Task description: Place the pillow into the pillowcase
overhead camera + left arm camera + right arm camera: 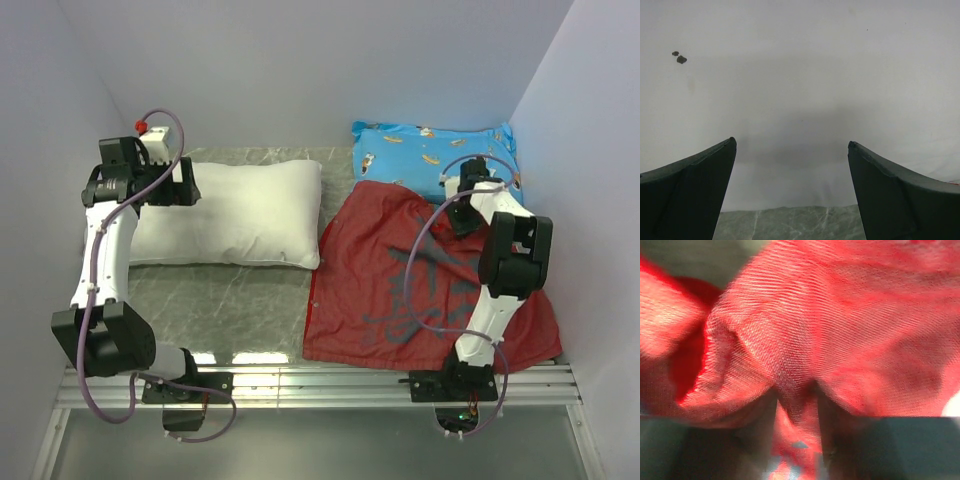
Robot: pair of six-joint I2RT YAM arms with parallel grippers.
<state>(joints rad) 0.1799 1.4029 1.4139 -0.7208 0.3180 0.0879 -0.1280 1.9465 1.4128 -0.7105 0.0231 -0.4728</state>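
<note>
Risked catching both layers of the pillowcase (400, 290), or only a thin fold apt to slip when lifted. Pinched its red cloth in the nearly closed right gripper (795, 407), toward the far-right corner of the table (230, 310). Held the left gripper (791, 143) wide open and empty at the left end of the pillow (240, 215), near the far-left corner.

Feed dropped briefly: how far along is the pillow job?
Nothing done: the pillow lies wholly outside the pillowcase, beside it. In hand: the right gripper pinches pillowcase fabric near its far edge; the left gripper stands open at the pillow's left end. Left: open the case, slide the pillow in.
</note>
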